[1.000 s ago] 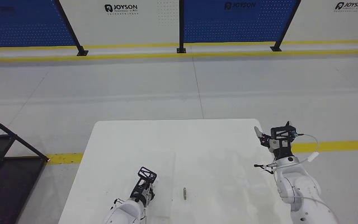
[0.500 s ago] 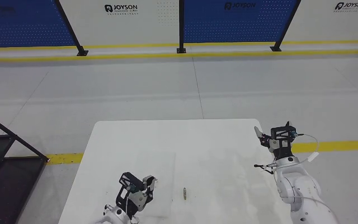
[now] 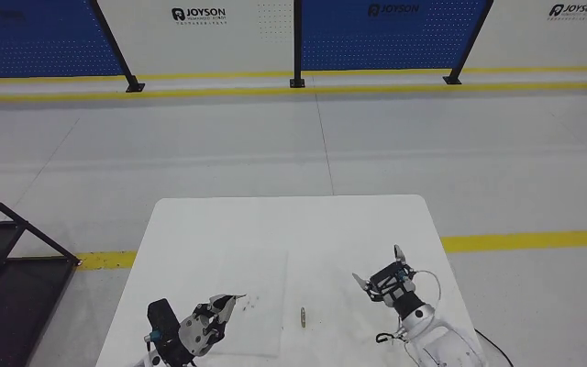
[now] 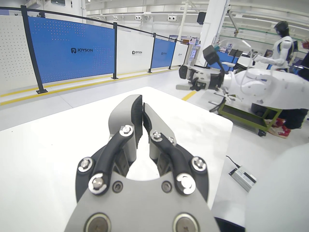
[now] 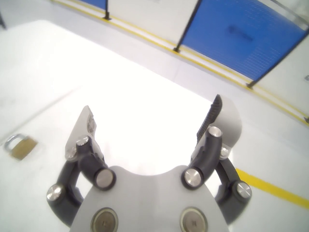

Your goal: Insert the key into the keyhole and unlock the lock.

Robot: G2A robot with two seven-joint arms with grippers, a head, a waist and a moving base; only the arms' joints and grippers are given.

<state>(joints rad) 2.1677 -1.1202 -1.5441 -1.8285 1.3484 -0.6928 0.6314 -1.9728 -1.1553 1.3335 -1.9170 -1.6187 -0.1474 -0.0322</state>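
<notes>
A dark metal frame (image 3: 27, 240) stands on the floor off the left edge of the white table (image 3: 275, 220), apart from it. The left gripper (image 4: 143, 112) sits over the table's near-left part. Its ribbed pads are pressed together, and a thin thing, likely the key, sticks out from between their tips. To its right, by the middle of the near edge, the brass padlock (image 3: 304, 317) stands on edge on the tabletop with its silver shackle showing. It touches neither gripper, and nothing stands between it and either one. Further right, the right gripper (image 5: 152, 112) hangs over the near-right part, with its jaws spread wide and nothing in them. The padlock stands near it on the side toward the other arm. The table's right edge is close beyond this gripper, and a yellow floor line (image 3: 514, 240) runs off from that edge. A wide stretch of tabletop lies between both grippers and the far edge. A fence of blue and white panels (image 3: 385, 37) stands well back across the floor.
</notes>
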